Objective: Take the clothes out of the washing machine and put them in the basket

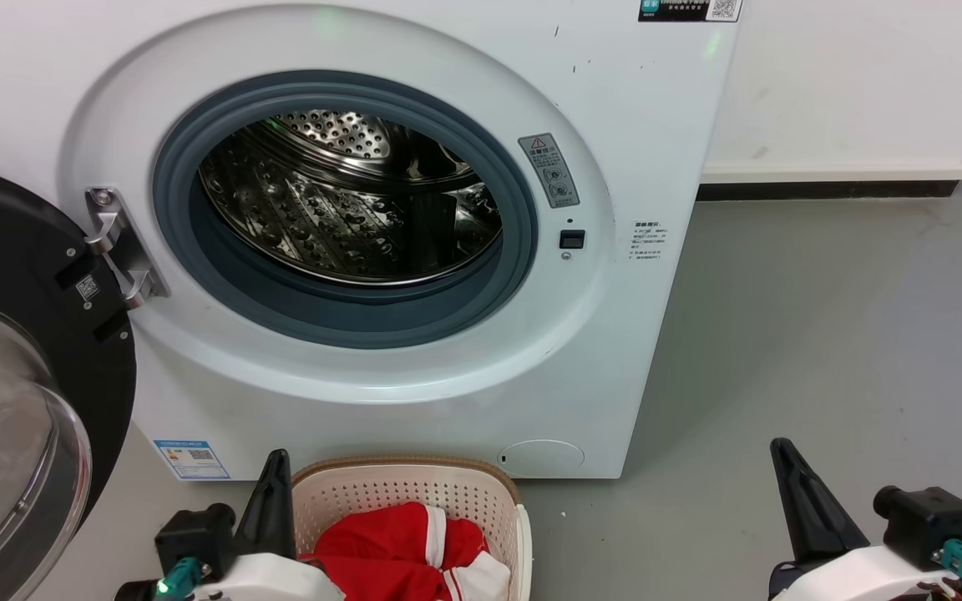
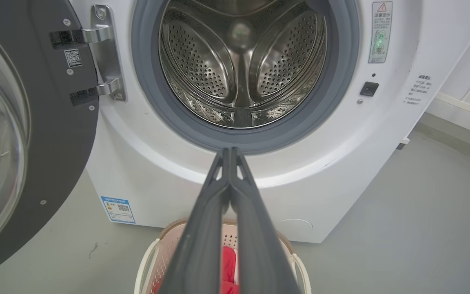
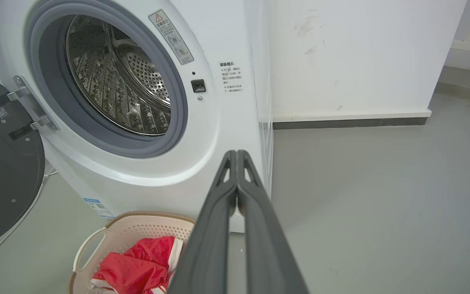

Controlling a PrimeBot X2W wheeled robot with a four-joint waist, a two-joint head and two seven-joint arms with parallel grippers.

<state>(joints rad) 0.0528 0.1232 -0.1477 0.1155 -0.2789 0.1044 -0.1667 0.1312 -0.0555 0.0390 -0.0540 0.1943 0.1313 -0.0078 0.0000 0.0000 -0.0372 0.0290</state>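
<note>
The white washing machine stands with its door swung open and its steel drum bare of fabric. Red clothes with white stripes lie in the cream basket on the floor in front of it; they also show as clothes in the basket and clothes in the basket. My left gripper is shut and holds nothing, beside the basket's left rim, its tips touching. My right gripper is shut and holds nothing, over the floor to the right, tips together.
The black-rimmed glass door hangs open at the left on its metal hinge. Grey floor stretches to the right of the machine. A white wall with a dark skirting runs behind.
</note>
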